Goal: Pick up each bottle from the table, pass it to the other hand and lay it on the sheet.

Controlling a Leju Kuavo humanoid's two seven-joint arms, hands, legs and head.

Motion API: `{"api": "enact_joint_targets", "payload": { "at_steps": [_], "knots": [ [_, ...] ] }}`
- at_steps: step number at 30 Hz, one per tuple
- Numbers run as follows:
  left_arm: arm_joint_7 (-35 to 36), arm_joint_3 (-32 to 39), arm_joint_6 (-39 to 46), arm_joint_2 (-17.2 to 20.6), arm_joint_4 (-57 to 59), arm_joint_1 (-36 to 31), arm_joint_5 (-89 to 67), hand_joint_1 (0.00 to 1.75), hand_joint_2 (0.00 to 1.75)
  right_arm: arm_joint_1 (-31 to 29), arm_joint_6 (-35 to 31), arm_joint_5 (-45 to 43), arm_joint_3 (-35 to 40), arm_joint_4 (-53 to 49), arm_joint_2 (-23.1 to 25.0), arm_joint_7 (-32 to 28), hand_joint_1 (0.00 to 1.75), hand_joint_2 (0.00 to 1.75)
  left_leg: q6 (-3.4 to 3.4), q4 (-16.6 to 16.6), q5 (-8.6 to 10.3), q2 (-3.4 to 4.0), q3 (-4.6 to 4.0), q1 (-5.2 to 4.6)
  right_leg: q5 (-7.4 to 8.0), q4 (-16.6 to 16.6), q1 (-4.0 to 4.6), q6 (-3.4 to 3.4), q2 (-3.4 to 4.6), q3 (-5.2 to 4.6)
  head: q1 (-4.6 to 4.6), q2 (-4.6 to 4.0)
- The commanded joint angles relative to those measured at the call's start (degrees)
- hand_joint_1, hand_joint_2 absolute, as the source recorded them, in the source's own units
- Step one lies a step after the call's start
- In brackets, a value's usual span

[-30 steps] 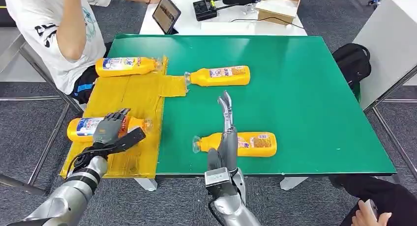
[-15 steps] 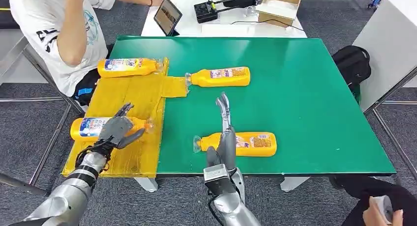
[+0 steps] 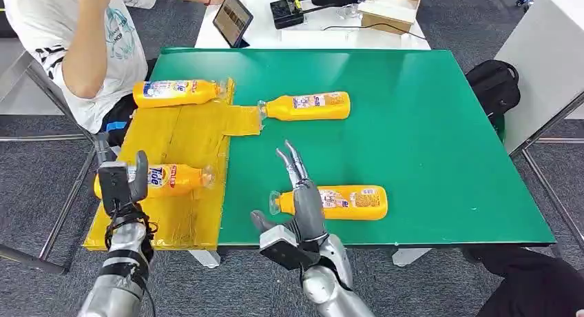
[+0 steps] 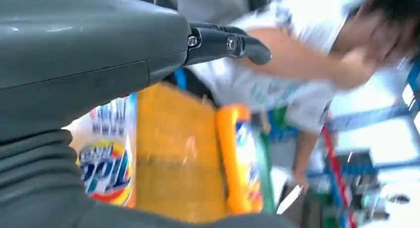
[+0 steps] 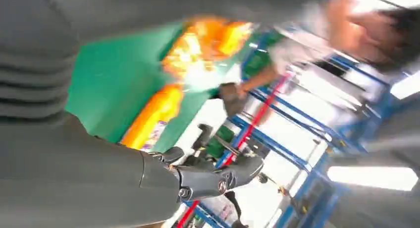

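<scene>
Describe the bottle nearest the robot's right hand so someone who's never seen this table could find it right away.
Start at the green table and go to its near edge, right of the yellow sheet. The orange bottle lies there on its side, cap toward the sheet, beside the right hand. Of the two bottles on bare green, it is the nearer one; the other two lie on the sheet.

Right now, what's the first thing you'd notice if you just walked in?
Four bright orange bottles lie on a green table: two on the yellow sheet at the left, two on bare green. The robot's right hand reaches over the nearest bottle, and a person sits at the far left corner.
</scene>
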Motion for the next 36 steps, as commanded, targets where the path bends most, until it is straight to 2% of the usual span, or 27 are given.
{"api": "enact_joint_targets", "payload": {
  "at_steps": [1,5,6,9,13,19,31,33,36],
  "knots": [
    [0.2,-7.8,7.0,-1.6,-17.4,11.9,-1.7,0.0,1.75,-3.2,7.7,10.6,-4.9,0.9,-12.8,10.7,0.0,1.75,0.09,-0.1,-0.05,0.07,0.1,-0.04,-0.01,-0.1,-0.01,-0.05,0.0,0.12,0.0,0.0],
    [0.2,-7.7,7.0,-1.4,-17.0,11.5,-1.5,0.0,1.75,-2.9,7.7,10.7,-4.8,0.7,-12.3,10.7,0.0,1.75,0.12,0.0,-0.13,0.04,0.05,-0.06,-0.06,-0.1,-0.01,-0.12,-0.06,0.11,0.02,0.0],
    [0.2,-8.2,8.1,-1.2,-17.0,11.6,-2.5,0.0,1.75,-2.9,7.8,13.1,-4.9,0.5,-12.7,12.2,0.0,1.75,0.12,0.0,-0.14,0.04,0.06,-0.04,-0.06,-0.1,0.02,-0.15,-0.05,0.13,0.02,0.0],
    [0.2,-9.4,8.8,-1.4,-18.3,14.5,-6.9,0.0,1.75,-3.0,13.8,15.1,-6.1,0.2,-17.3,17.0,0.0,1.75,0.09,0.0,-0.1,0.05,0.02,-0.05,-0.04,-0.1,0.0,-0.1,-0.07,0.06,0.0,0.0],
    [0.2,-9.5,7.0,-2.0,-17.4,15.7,-7.4,0.0,1.75,-1.5,17.7,14.7,-8.6,0.4,-19.0,17.5,0.0,1.75,0.15,-0.1,-0.14,0.0,0.13,-0.07,-0.08,-0.2,-0.01,-0.1,-0.12,0.19,0.0,0.0],
    [0.2,-9.5,3.7,-2.8,-12.6,13.6,-7.9,0.0,1.75,-4.2,21.9,13.7,-7.7,9.3,-18.7,18.3,0.0,1.75,0.08,-0.1,-0.09,0.06,0.04,-0.05,-0.02,-0.2,0.0,-0.09,-0.05,0.06,0.0,0.0],
    [0.2,-9.6,2.4,-3.2,-9.5,12.5,-8.1,0.0,1.75,-6.8,23.3,12.8,-7.3,14.4,-20.2,20.1,0.0,1.75,0.1,-0.1,-0.09,0.09,0.07,-0.05,-0.01,-0.2,-0.01,-0.09,-0.04,0.09,0.0,0.0],
    [0.2,-10.0,2.1,-3.2,-8.9,12.3,-7.8,0.0,1.75,-8.1,23.6,13.0,-7.3,16.0,-20.7,20.4,0.0,1.75,0.14,-0.1,-0.13,0.13,0.25,-0.06,-0.04,-0.2,0.02,-0.18,-0.04,0.27,-0.02,0.0],
    [0.2,-10.0,2.2,-3.0,-8.7,12.0,-6.9,0.0,1.75,-10.3,23.7,13.9,-6.4,18.1,-21.1,20.9,0.0,1.75,0.1,0.0,-0.09,0.11,0.06,-0.05,-0.01,-0.2,0.0,-0.1,-0.03,0.09,0.0,0.0]
  ]
}}
